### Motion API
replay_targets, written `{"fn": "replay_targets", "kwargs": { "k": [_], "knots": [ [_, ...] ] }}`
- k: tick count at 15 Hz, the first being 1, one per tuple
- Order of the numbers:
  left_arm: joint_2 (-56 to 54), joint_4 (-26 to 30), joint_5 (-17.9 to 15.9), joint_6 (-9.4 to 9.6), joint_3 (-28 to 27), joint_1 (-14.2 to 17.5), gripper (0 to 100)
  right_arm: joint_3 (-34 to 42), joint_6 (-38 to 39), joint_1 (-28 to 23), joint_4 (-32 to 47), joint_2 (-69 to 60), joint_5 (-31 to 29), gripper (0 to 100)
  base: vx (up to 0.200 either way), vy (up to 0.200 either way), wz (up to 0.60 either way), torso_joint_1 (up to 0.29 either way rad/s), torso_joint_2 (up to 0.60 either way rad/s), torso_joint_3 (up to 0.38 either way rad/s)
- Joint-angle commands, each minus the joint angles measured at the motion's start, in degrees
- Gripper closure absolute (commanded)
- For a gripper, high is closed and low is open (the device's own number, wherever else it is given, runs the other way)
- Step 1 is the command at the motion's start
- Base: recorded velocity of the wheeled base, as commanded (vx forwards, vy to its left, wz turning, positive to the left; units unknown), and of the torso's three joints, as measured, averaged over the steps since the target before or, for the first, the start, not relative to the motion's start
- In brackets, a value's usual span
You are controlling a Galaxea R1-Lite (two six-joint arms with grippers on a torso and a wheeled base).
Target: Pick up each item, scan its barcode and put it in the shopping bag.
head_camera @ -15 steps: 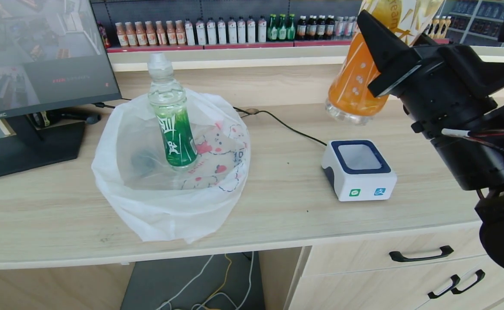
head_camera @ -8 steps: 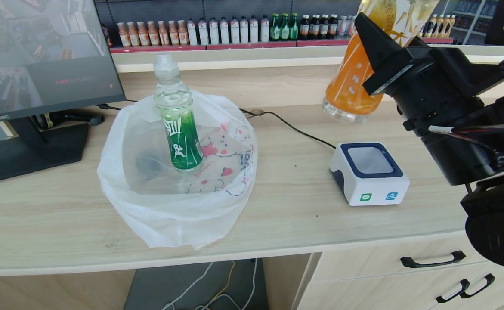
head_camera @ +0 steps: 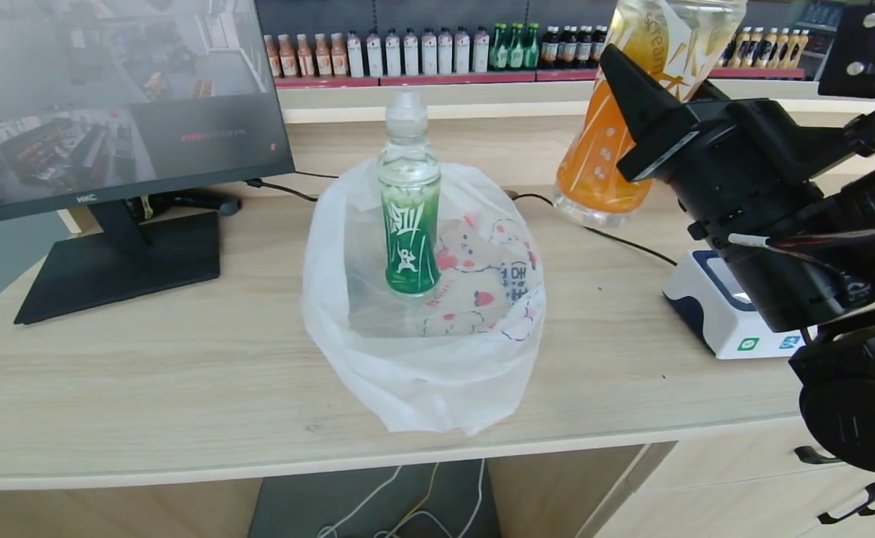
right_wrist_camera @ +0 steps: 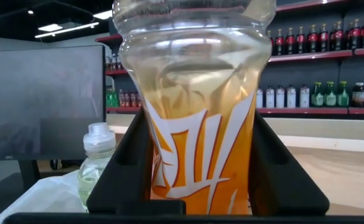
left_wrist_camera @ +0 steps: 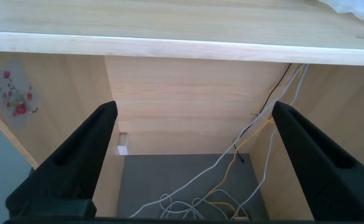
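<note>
A big bottle of orange drink (head_camera: 594, 164) hangs in the air, with my right gripper (head_camera: 635, 71) shut on its upper body. It is above the counter between the white shopping bag (head_camera: 422, 359) and the scanner (head_camera: 706, 314). In the right wrist view the orange bottle (right_wrist_camera: 200, 124) sits between the two black fingers (right_wrist_camera: 122, 174). A green-labelled bottle (head_camera: 407, 217) stands upright inside the open bag. My left gripper (left_wrist_camera: 194, 162) is open below the counter's edge, holding nothing.
A monitor (head_camera: 108, 97) on a black stand occupies the counter's left. A cable (head_camera: 624, 243) runs behind the bag to the scanner, which my right arm partly hides. Shelves of bottles (head_camera: 482, 48) line the back wall. Drawers (head_camera: 848, 501) sit under the counter at right.
The head camera has turned, so the whole scene has slid to the right in the picture. Against the counter, my right gripper has carried the orange bottle from above the scanner toward the bag.
</note>
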Motion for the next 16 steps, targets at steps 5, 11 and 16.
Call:
{"fn": "replay_targets", "kwargs": {
  "k": [5, 11, 16],
  "knots": [
    [-0.02, 0.00, 0.10, 0.00, 0.00, 0.02, 0, 1.62, 0.32, 0.05, -0.36, 1.15, 0.01, 100, 0.000, 0.000, 0.00, 0.000, 0.00, 0.000],
    [-0.02, 0.00, 0.01, 0.00, 0.00, 0.02, 0, 4.17, 0.05, -2.59, -0.80, 4.14, 0.01, 100, 0.000, 0.000, 0.00, 0.000, 0.00, 0.000],
    [-0.02, 0.00, 0.10, 0.00, 0.00, 0.02, 0, 4.26, 0.40, -1.89, -1.24, 10.02, 0.36, 100, 0.000, 0.000, 0.00, 0.000, 0.00, 0.000]
  ]
}}
